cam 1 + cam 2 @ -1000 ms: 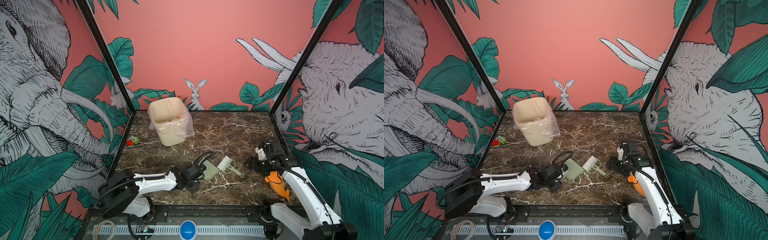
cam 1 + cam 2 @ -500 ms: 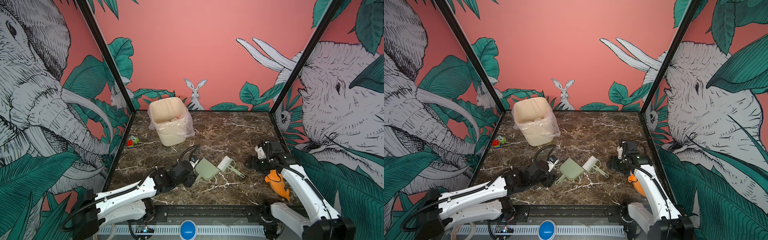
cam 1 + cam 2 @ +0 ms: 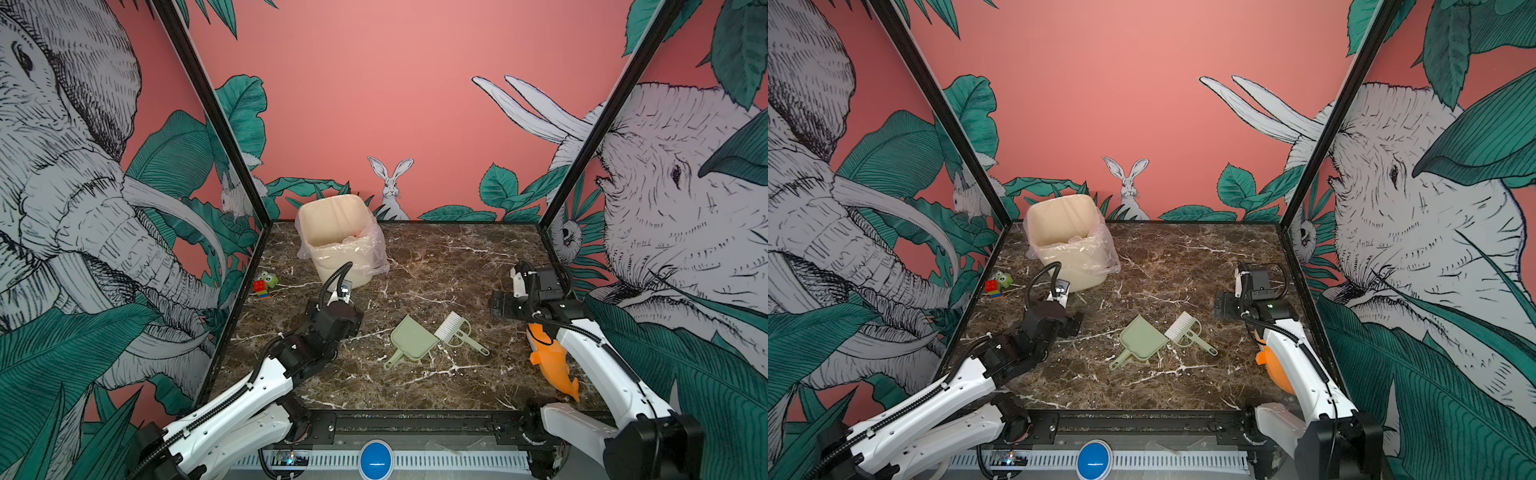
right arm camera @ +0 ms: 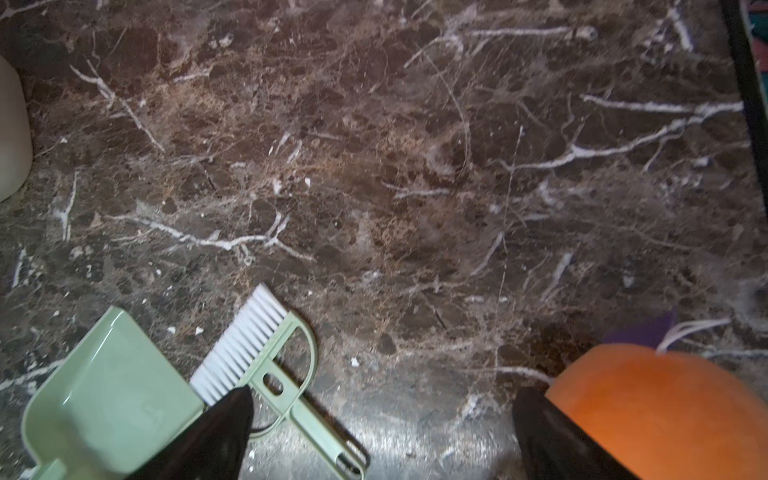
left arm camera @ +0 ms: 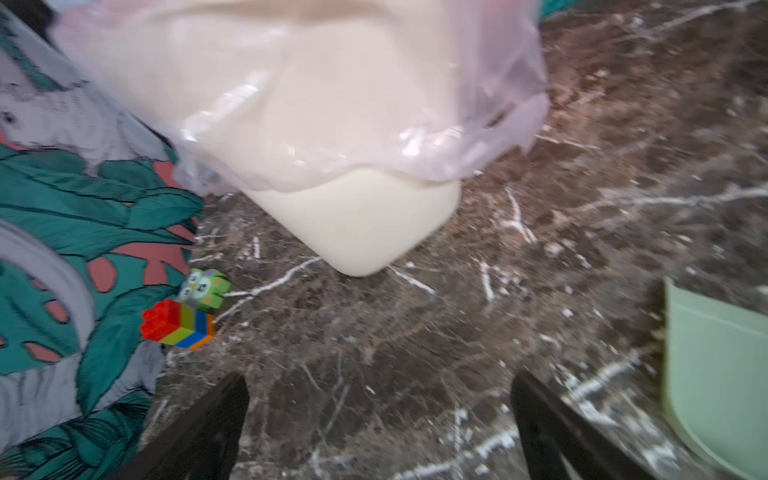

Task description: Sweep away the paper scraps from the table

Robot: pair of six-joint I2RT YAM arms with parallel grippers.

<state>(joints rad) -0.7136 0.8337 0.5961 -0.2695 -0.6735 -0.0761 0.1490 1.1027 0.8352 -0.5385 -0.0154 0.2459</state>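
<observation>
Both tools are down on the dark brown white-veined marble table (image 3: 457, 270). The sage-green plastic dustpan (image 3: 413, 343) lies flat near the middle, its handle toward the near edge. The green hand brush with white bristles (image 3: 455, 330) lies just beside it, bristles at the pan's lip; I cannot tell if they touch. Left jaws: spread wide in the left wrist view, only bare marble between them, holding nothing. They face the cream plastic bin with a clear bag liner (image 3: 332, 253) in the far-left corner. Right jaws: also spread wide and empty, hanging above the table. In the right wrist view they sit between the brush and the orange fish-shaped toy (image 4: 665, 407). I find no coloured paper scraps on the table in either top view. A faint pink patch shows inside the bin liner, too small to identify. A few white flecks near the brush in the right wrist view could be crumbs or marble grain. My reading: sweeping and emptying are done, and the put-down is over, with both arms already drawing away. Next I should keep drawing both arms back and up cleanly. The right must not nudge the fish or brush, and the left must stay clear of the bin and the red-and-green toy blocks (image 3: 264, 284). Then I should scan the table for leftovers.
</observation>
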